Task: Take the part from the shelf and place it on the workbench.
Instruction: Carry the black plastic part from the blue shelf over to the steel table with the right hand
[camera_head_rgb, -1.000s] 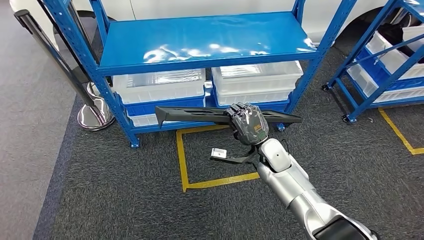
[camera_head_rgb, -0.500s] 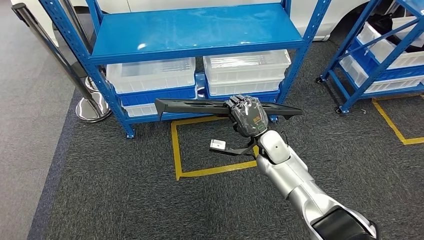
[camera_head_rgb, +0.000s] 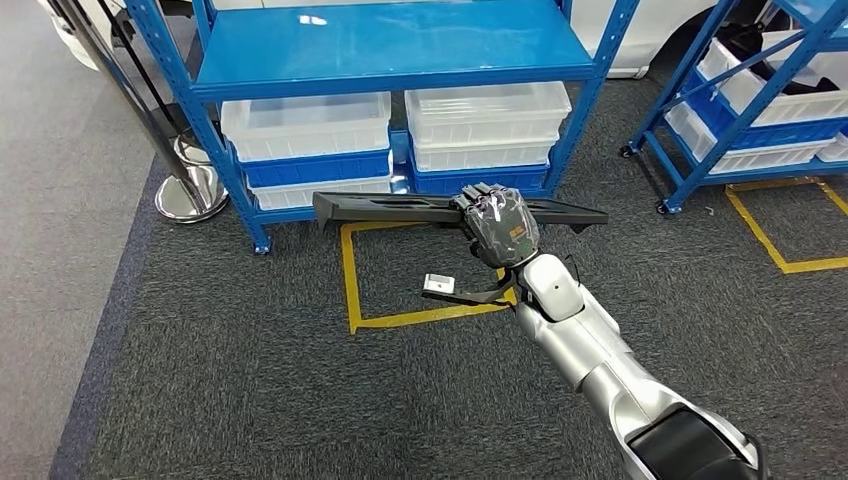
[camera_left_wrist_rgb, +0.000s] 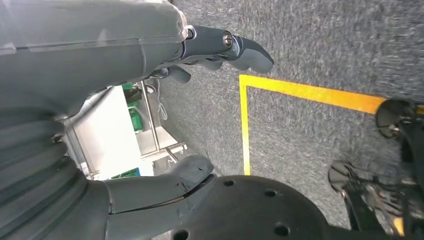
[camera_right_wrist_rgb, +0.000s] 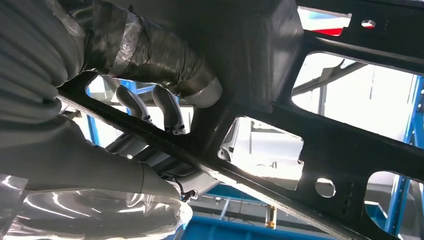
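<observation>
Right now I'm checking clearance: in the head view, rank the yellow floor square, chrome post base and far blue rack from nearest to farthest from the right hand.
1. Yellow floor square, just below the right hand.
2. Far blue rack, right.
3. Chrome post base, far left.

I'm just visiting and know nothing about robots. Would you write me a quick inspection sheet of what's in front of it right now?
Surface: dark grey carpet with yellow tape squares; no workbench seen.
Job's things: long black part, held level in front of the blue shelf.
Clutter: nothing seen on the top shelf; white bins stacked on the lower level.
Hands: right hand grips the part near its middle; left hand holds nothing, fingers apart, over the floor.
Fittings: dark bracket with a small white block sticks out at the right wrist.
Surroundings: second blue rack with bins to the right; chrome stanchion base to the left.
</observation>
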